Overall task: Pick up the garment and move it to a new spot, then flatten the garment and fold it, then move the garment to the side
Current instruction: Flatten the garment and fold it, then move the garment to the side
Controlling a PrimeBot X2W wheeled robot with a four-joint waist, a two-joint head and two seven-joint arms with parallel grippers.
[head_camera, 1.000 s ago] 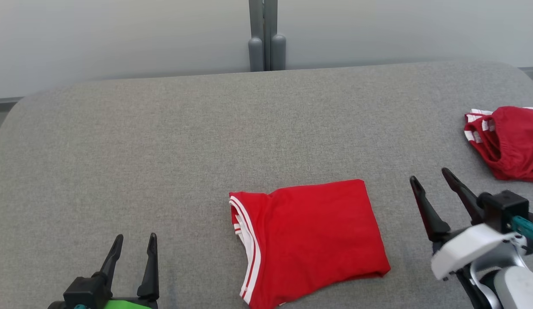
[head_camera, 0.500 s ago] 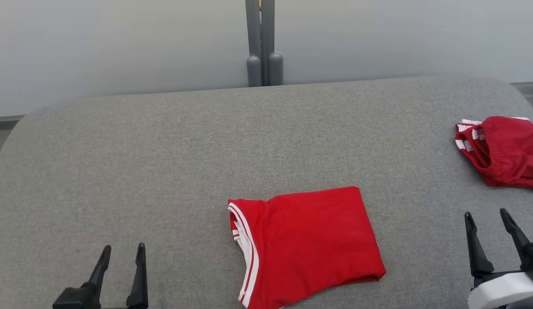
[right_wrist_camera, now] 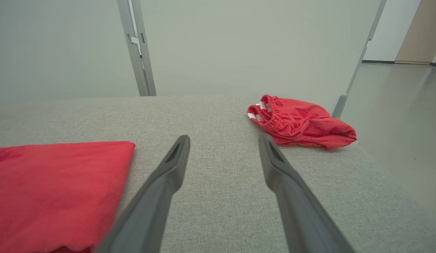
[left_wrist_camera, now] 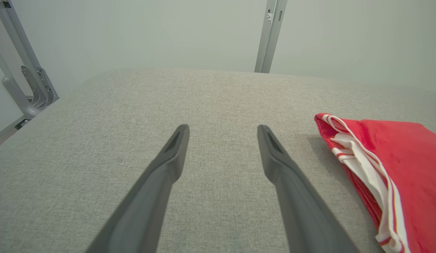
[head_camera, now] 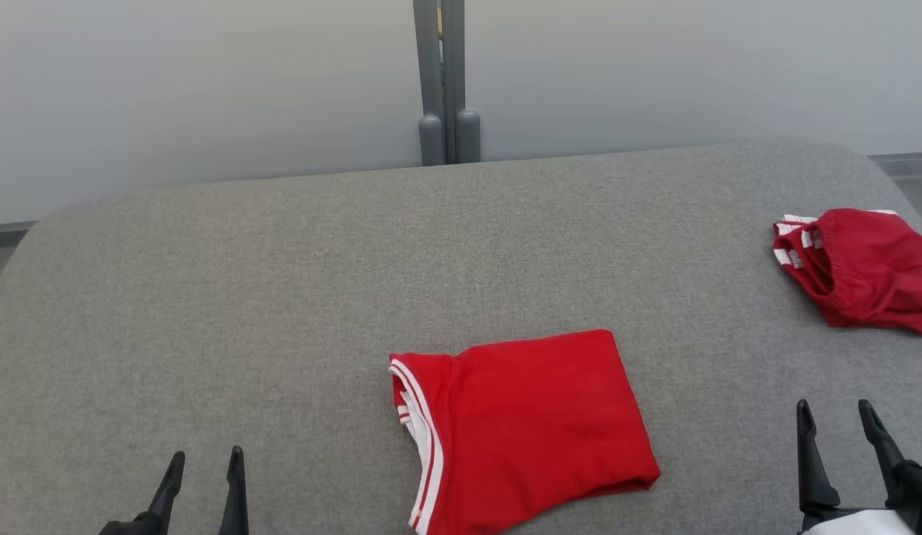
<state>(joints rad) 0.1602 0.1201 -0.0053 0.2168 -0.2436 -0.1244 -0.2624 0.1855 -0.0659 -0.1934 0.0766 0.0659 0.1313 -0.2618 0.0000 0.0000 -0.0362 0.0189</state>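
— What sits nearest the robot?
— Its two grippers, low at the near edge of the head view. The left gripper and the right gripper each have their fingers spread apart, grasping nothing and clear of the cloth.
— And the garment?
— The red garment lies folded flat on the grey padded table, between the two grippers. Its white-striped trim faces the robot's left.
— Anything farther off?
— Red shorts lie bunched near the table's right edge, well apart from the garment. Behind the table, a grey post stands against a pale wall.
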